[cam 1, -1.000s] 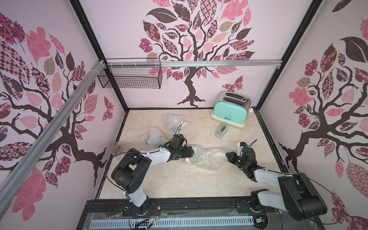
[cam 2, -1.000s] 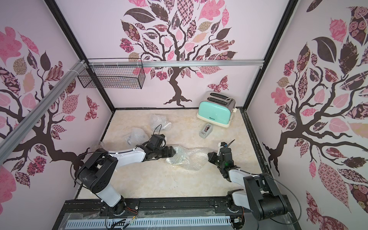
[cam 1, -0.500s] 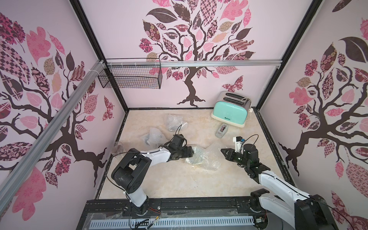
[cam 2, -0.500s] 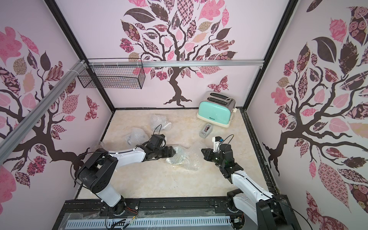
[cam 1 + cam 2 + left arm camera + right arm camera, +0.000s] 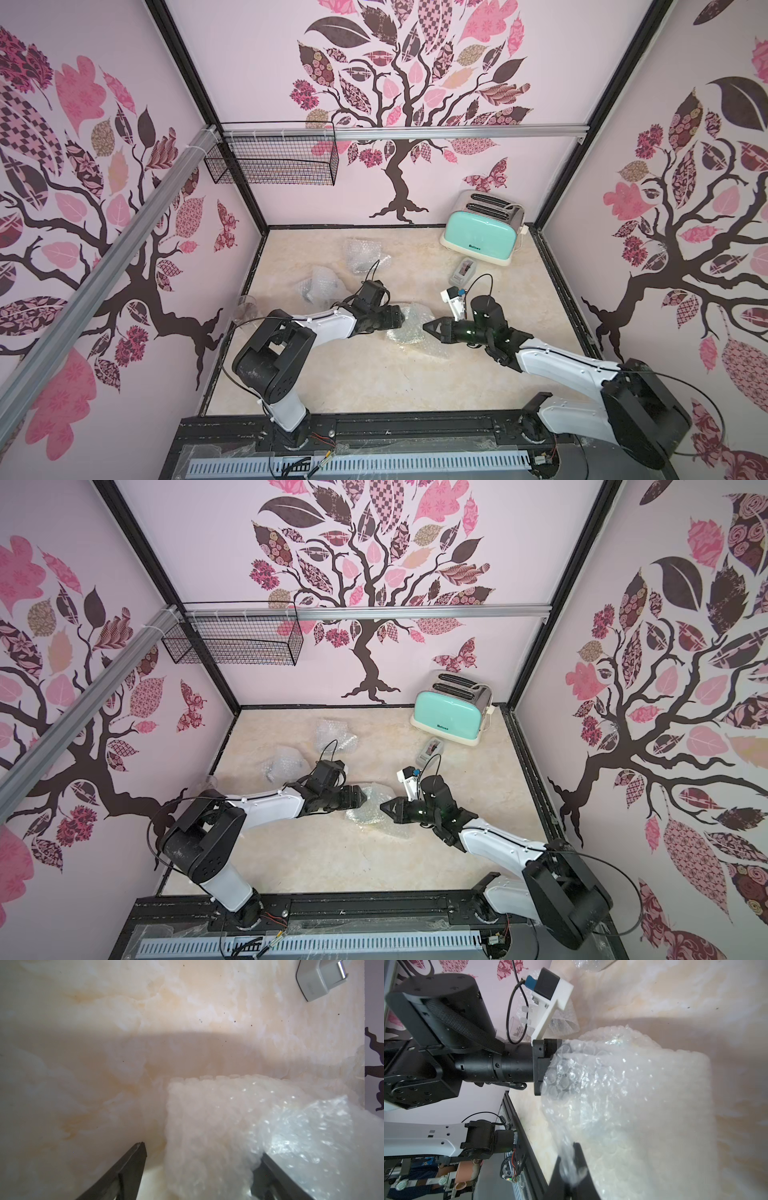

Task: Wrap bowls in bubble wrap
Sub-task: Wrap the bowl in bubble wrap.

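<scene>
currently a crumpled bundle of clear bubble wrap (image 5: 409, 332) is seen lying near the middle of the cream marbled tabletop (image 5: 374, 382), between the two arms. it is touched from one side by the black left gripper (image 5: 399, 318) and from the opposite side by the black right gripper (image 5: 429, 326), as shown in both top views. its contents are hidden by the film, and only a yellowish tint is made out.

in the left wrist view the left gripper's jaws are spread wide, with a fold of the wrap lying between them; one finger (image 5: 276, 1178) is pressed against the wrap, while the other finger (image 5: 131, 1169) stands clear of it. in the right wrist view the right gripper's jaws are drawn fully together and thin film is draped over the fingertips (image 5: 579, 1161) — whether any is pinched cannot be told.

two further crumpled bubble wrap bundles (image 5: 362, 254) (image 5: 319, 286) are seen farther back on the left arm's side. a mint-green toaster (image 5: 482, 232) is stood in the far corner on the right arm's side, a small grey device (image 5: 463, 270) just before it, and a clear drinking glass (image 5: 245, 309) by the left-side wall.
</scene>
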